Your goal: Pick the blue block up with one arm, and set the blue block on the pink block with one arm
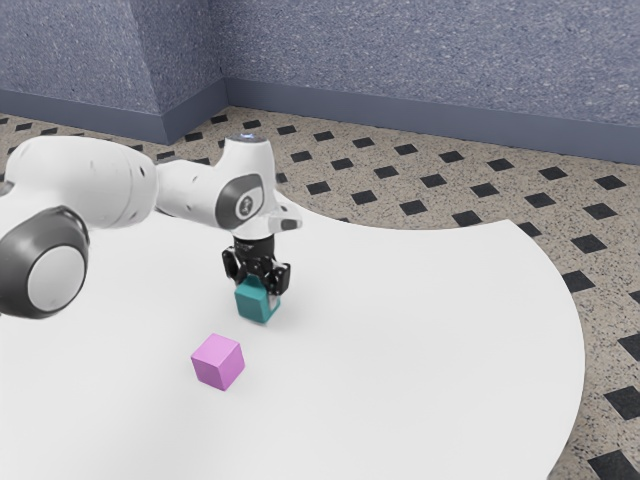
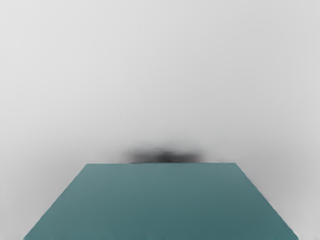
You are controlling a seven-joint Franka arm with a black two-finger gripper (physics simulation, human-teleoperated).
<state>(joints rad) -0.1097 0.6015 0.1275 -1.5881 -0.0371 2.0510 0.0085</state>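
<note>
The pink block (image 1: 218,361) is a matte, plain-faced cube. It sits on the smooth white desk (image 1: 450,330) with one corner toward the camera. Near it, toward the exterior view's right and farther back, the black claw (image 1: 259,285) is clamped on the blue block (image 1: 256,305) from two sides. This block is a teal-blue cube — equal-sided, upright, with flat unmarked faces.

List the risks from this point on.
1. The tool sits over just the top of the blue block; a shallow hold might slip or tilt in the lift.
2. The pink block lies close by; a low carry could knock it aside.
3. Both blocks look alike in size, so an off-centre release may topple the blue one.
</note>
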